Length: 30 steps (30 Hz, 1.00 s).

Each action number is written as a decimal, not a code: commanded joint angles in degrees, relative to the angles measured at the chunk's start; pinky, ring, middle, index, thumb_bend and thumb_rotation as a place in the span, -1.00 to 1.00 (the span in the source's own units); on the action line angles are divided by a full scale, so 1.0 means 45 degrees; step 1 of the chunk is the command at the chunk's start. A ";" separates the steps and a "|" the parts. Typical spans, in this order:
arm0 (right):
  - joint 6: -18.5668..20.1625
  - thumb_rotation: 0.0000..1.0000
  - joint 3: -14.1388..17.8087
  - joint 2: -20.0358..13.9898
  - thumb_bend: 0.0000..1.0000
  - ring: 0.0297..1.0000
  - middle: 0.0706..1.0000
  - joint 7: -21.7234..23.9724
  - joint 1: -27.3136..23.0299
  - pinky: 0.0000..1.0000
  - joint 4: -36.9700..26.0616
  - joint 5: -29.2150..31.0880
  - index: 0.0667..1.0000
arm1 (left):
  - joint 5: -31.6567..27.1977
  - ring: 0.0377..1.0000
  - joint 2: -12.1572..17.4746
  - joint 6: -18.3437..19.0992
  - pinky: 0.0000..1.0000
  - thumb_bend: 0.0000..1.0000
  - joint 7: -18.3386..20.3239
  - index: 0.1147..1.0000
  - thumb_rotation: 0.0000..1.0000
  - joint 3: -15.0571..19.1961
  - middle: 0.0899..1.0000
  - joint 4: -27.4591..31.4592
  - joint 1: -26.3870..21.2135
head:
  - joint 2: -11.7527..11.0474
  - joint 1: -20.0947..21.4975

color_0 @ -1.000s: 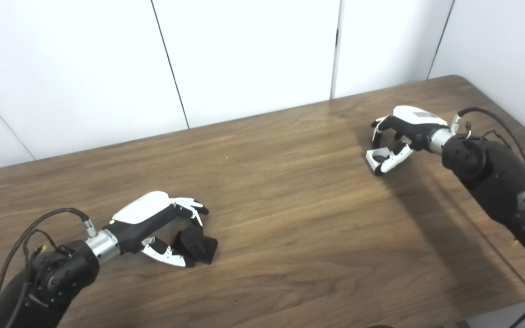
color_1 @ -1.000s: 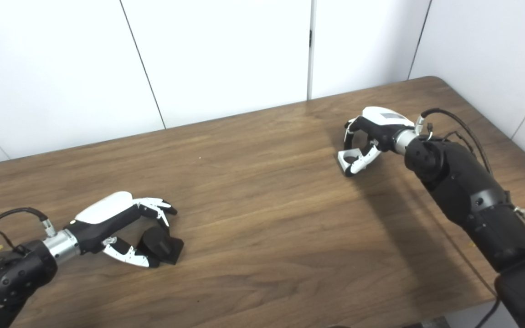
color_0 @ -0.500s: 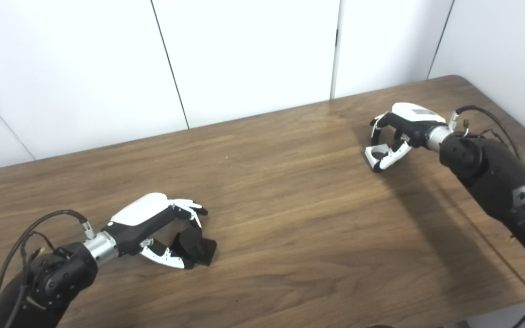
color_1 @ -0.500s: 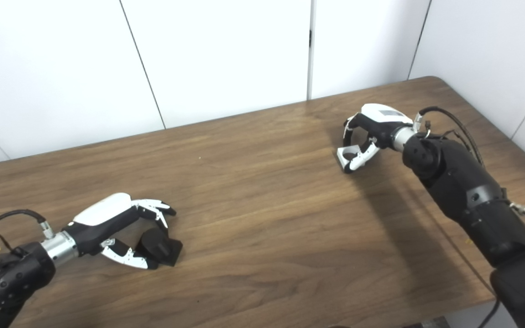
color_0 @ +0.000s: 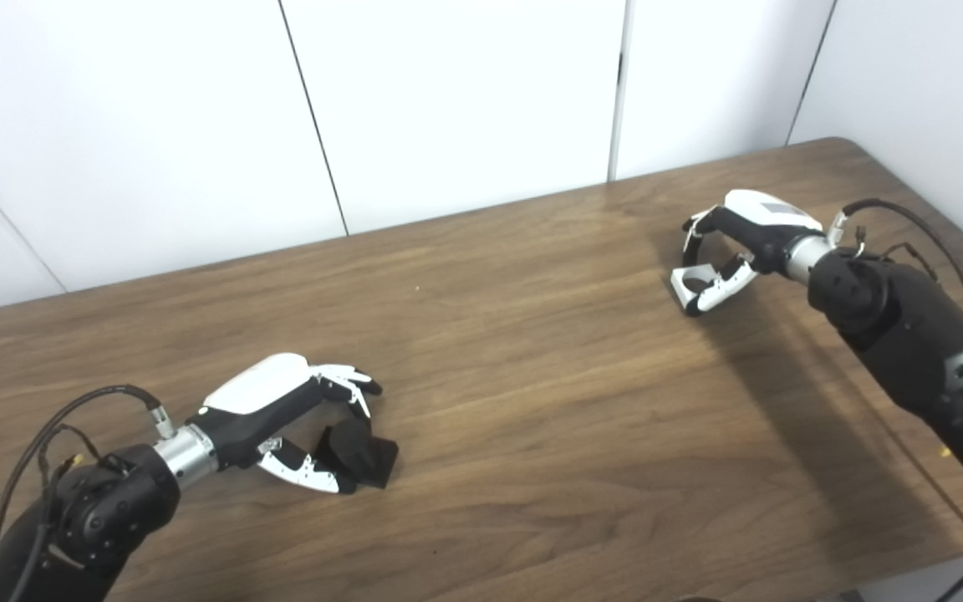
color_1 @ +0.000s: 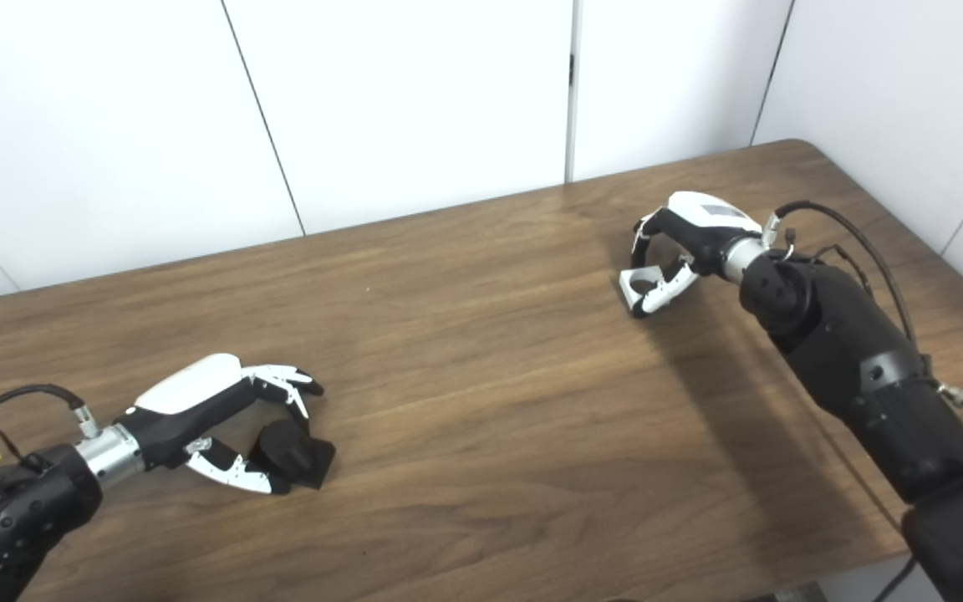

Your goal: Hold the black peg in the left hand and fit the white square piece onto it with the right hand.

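The black peg is held in my left hand at the front left. My left hand is cupped around it and closed: the fingers hold its far side, and the thumb rests against its near side. At the back right, my right hand is shut on the white square piece, with fingers curled over its far edge and the thumb pressed against its near side. The piece is low over the table and slightly tilted, its round hole partly showing.
White wall panels stand right behind the table's far edge. The table's right corner is rounded and lies close to my right hand. Bare wood stretches between the two hands. Cables loop off both wrists.
My right hand has closed tighter on the white piece and tipped it up a little. The left hand and the black peg have barely moved.
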<state>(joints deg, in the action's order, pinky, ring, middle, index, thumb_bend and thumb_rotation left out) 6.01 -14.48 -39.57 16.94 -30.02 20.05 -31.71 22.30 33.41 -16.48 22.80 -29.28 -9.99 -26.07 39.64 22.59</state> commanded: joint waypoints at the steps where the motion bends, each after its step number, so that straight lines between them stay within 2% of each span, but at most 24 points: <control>1: 0.0000 -0.73 0.0023 0.0016 0.03 0.82 0.71 0.0312 0.0020 0.73 -0.0505 0.0167 -0.10 | 0.0901 0.78 0.0366 0.0699 0.71 0.05 0.1434 -0.15 -0.88 -0.0690 0.65 -0.0645 0.0830 | 0.0021 -0.0014; 8: 0.0279 -0.73 0.0387 0.0216 0.03 0.78 0.67 -0.0018 0.0342 0.69 -0.1609 -0.0030 -0.11 | 0.0938 0.79 0.0282 0.0767 0.74 0.05 0.1445 -0.15 -0.88 -0.0741 0.65 -0.0627 0.0781 | 0.0070 -0.0200; 15: 0.1082 -0.74 0.0629 0.0711 0.04 0.71 0.61 -0.0349 0.0559 0.55 -0.2917 -0.0600 -0.11 | 0.0871 0.79 0.0256 0.0849 0.71 0.05 0.1466 -0.15 -0.88 -0.0723 0.66 -0.0630 0.0829 | 0.0159 -0.0417; 21: 0.1853 -0.74 0.0771 0.1070 0.04 0.72 0.61 -0.0072 0.0728 0.55 -0.4054 -0.1037 -0.11 | 0.0805 0.79 0.0183 0.0849 0.69 0.05 0.1385 -0.15 -0.88 -0.0657 0.66 -0.0629 0.0896 | 0.0232 -0.0619; 30: 0.2482 -0.74 0.0839 0.1575 0.04 0.71 0.61 0.0553 0.1165 0.53 -0.5712 -0.0692 -0.11 | 0.0776 0.77 -0.0012 0.1068 0.70 0.05 0.1208 -0.15 -0.88 -0.0503 0.66 -0.0570 0.1078 | 0.0408 -0.1116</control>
<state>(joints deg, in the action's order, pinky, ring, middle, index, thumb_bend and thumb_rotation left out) 16.07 -11.62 -32.49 18.60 -23.15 -2.44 -35.34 22.31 32.34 -16.15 22.83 -28.87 -9.99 -26.02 41.40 17.58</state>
